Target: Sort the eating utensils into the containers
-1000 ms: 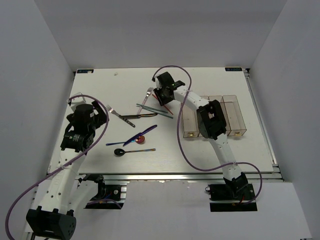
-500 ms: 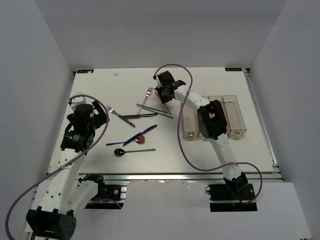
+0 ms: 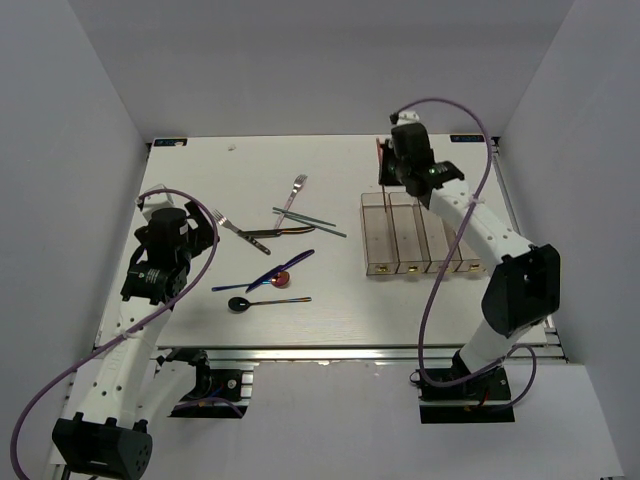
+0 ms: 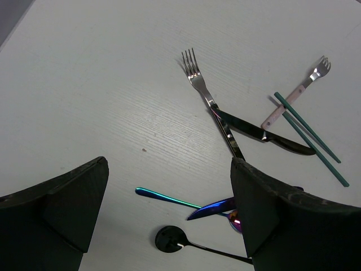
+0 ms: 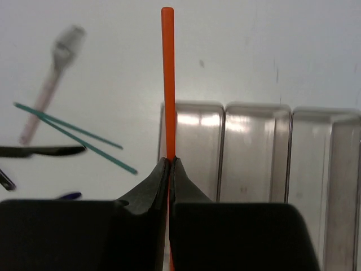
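right gripper (image 5: 170,161) pinching orange chopstick (image 5: 167,68), bin tags (image 3: 381,268) seemingly illegible

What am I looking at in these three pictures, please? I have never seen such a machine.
Two robot arms stand at a white table. One picture is taken from above; the other two come from a camera on each wrist. On the table lie, among other pieces, a silver metal fork and two thin teal chopsticks, beside four clear plastic bins in a row. The left hand is open and empty. The right hand pinches a thin orange chopstick by the leftmost bin.
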You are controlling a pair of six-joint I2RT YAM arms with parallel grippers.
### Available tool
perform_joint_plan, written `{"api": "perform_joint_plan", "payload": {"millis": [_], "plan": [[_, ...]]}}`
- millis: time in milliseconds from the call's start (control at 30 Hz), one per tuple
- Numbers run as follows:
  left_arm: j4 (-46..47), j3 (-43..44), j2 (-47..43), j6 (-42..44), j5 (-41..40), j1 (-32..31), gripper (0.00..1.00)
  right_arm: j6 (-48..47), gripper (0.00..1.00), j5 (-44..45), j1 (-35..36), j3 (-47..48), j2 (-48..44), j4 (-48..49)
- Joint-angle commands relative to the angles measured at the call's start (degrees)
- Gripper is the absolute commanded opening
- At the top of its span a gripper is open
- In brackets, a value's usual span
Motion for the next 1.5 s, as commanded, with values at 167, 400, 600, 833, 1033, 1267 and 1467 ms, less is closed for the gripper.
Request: {"api": "perform_joint_plan", "payload": {"millis": [167,400,600,833,1033,1267,1467], "plan": [[0.9,-0.8,0.2,0.4,1.0,0.4,0.98,9.2,0.0,2.3,1.1,-17.2,-2.5,4.2],[1.0,-0.8,0.6,0.5,1.2,0.4,0.98,9.8,0.29,2.0,2.0,-20.4,-3.2,4.7],[0.9,-0.8,0.6,0.5,1.3,0.4,0.98,8.5,0.57,2.8,2.7,-18.0,-4.0,3.0],[1.0,-0.7,0.9,0.6,1.7,0.4,0.98,-14.5,0.56,-20.2,11.0,-6.9,7.0,8.2],[1.2,-0.9,0.2,0.5,1.4,0.4,0.98,-27.9,0.51,-15.8,12.9,21.3,30.2,-3.2],[1.5,-0.8,0.6,0.7,3.1,0.4,0.98,-29.9,0.54,-18.5,13.4,25.7,35.8,-0.3],[1.6,-1.1,0.1,0.8,3.8,0.4,0.98,-30.2,0.54,-19.5,13.4,24.7,37.1,1.5]]}}
